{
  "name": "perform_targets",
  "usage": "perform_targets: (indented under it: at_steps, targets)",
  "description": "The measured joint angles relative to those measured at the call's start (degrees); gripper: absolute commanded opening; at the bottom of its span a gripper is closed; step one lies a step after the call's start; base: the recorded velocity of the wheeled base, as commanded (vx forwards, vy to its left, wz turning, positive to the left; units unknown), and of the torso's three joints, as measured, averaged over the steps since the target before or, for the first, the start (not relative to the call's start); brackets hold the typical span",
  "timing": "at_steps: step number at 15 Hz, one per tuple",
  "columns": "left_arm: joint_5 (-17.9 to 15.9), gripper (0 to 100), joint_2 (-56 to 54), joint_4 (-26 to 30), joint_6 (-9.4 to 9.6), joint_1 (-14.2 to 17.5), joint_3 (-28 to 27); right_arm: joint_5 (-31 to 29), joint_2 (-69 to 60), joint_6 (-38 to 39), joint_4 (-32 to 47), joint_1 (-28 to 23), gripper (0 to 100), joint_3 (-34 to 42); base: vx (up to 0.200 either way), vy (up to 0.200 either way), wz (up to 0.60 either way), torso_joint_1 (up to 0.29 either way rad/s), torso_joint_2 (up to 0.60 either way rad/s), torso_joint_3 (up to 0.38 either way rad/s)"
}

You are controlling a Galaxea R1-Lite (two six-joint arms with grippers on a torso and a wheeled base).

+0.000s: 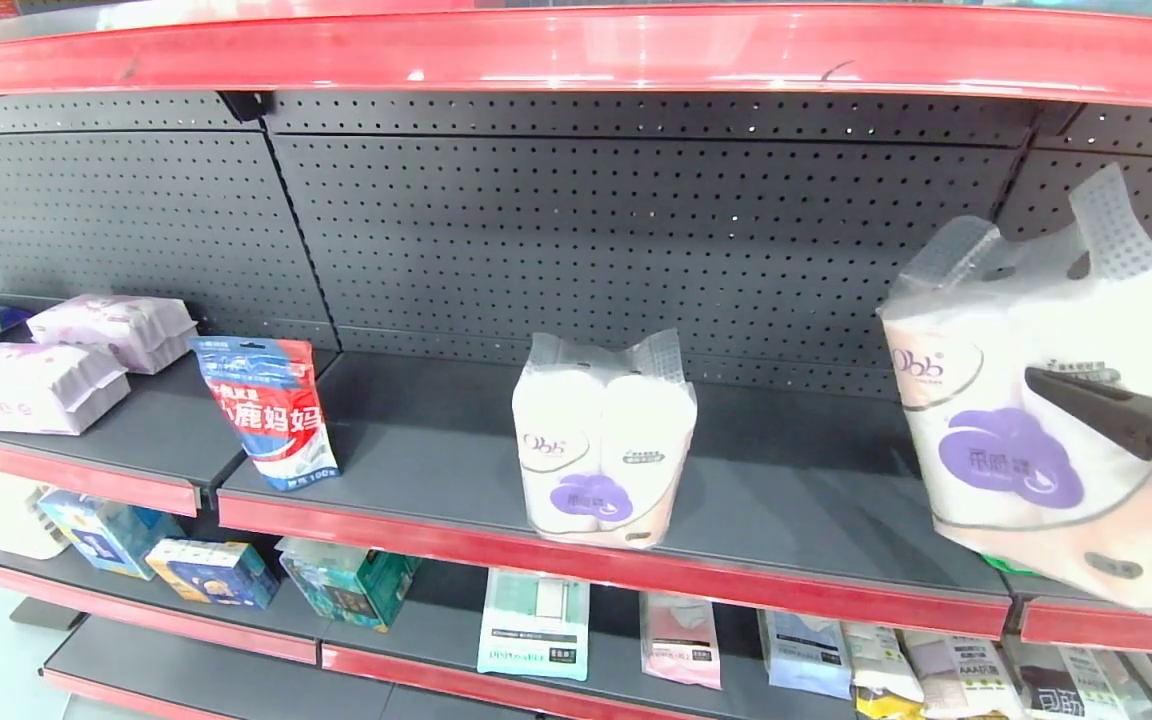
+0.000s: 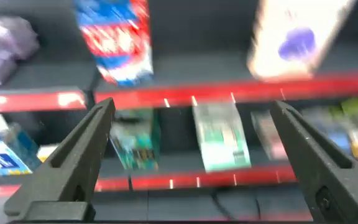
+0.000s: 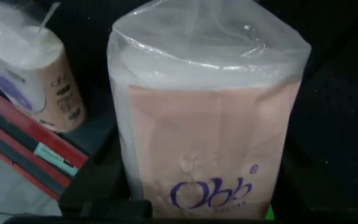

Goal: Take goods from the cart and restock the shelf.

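Observation:
My right gripper (image 3: 201, 193) is shut on a plastic-wrapped pack of toilet rolls (image 1: 1046, 400) with a purple label. It holds the pack at the right end of the dark middle shelf (image 1: 796, 480), over the red front edge. One black finger (image 1: 1106, 412) crosses the pack's front. Whether the pack rests on the shelf I cannot tell. A second, matching pack (image 1: 601, 440) stands upright mid-shelf, to the left of the held one (image 3: 207, 124). My left gripper (image 2: 192, 106) is open and empty, in front of and below the shelf's red edge (image 2: 229, 93).
A red-and-blue bag (image 1: 266, 410) stands left of the middle pack, with tissue packs (image 1: 31, 385) farther left. Bare shelf lies between the two roll packs. Lower shelves hold several boxes and pouches (image 1: 536, 620). A red-edged shelf (image 1: 576, 50) runs overhead; perforated panel behind.

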Motion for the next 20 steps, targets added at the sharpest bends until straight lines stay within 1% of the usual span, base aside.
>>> perform_targets:
  at_steps: [1, 2, 3, 4, 6, 8, 15, 17, 18, 19, 20]
  targets:
    - [1.6, 100, 0.0, -3.8, -1.04, 0.0, 2.1, 0.1, 2.1, 0.1, -3.0, 0.3, 0, -0.2, 0.000, 0.000, 0.00, 0.000, 0.00, 0.000]
    - [2.3, 100, 0.0, -4.9, -2.15, 0.0, 3.7, 0.1, 4.4, 0.3, -5.6, 0.7, 0, -0.5, 0.000, 0.000, 0.00, 0.000, 0.00, 0.000]
    - [2.4, 100, 0.0, -5.3, -2.85, 0.0, 4.6, 0.4, 6.1, 0.4, -5.9, 1.0, 0, -0.5, 0.000, 0.000, 0.00, 0.000, 0.00, 0.000]
    - [2.3, 100, 0.0, -5.4, -2.94, 0.0, 5.1, 0.6, 7.2, 0.4, -5.8, 1.0, 0, -0.4, 0.000, 0.000, 0.00, 0.000, 0.00, 0.000]
    - [1.6, 100, 0.0, -7.9, -2.88, 0.0, 6.6, 1.1, 8.7, 0.4, -5.9, 0.9, 0, -0.1, 0.000, 0.000, 0.00, 0.000, 0.00, 0.000]
    - [1.0, 100, 0.4, -8.8, -3.05, 0.0, 7.9, 1.3, 9.5, 0.5, -6.0, 0.8, 0, -0.2, 0.000, 0.000, 0.00, 0.000, 0.00, 0.000]
    - [1.0, 100, 0.2, -8.9, -3.19, 0.3, 8.4, 1.3, 10.8, 1.5, -6.1, 0.3, 0, 0.2, 0.000, 0.000, 0.00, 0.000, 0.00, 0.000]
    - [2.0, 100, 0.1, -8.9, -3.19, 0.3, 8.4, 1.3, 11.4, 1.5, -6.4, 0.1, 0, -0.1, 0.000, 0.000, 0.00, 0.000, 0.00, 0.000]
    - [2.3, 100, 0.1, -8.9, -3.19, 0.6, 8.4, 1.4, 11.7, 1.5, -6.5, 0.1, 0, -0.2, 0.000, 0.000, 0.00, 0.000, 0.00, 0.000]
    - [2.4, 100, 0.1, -8.9, -3.19, 1.5, 8.4, 1.4, 12.0, 1.5, -6.6, 0.0, 0, -0.2, 0.000, 0.000, 0.00, 0.000, 0.00, 0.000]
    - [2.4, 100, 0.1, -8.9, -3.19, 3.7, 8.4, 1.4, 12.3, 1.5, -6.6, 0.0, 0, -0.3, 0.000, 0.000, 0.00, 0.000, 0.00, 0.000]
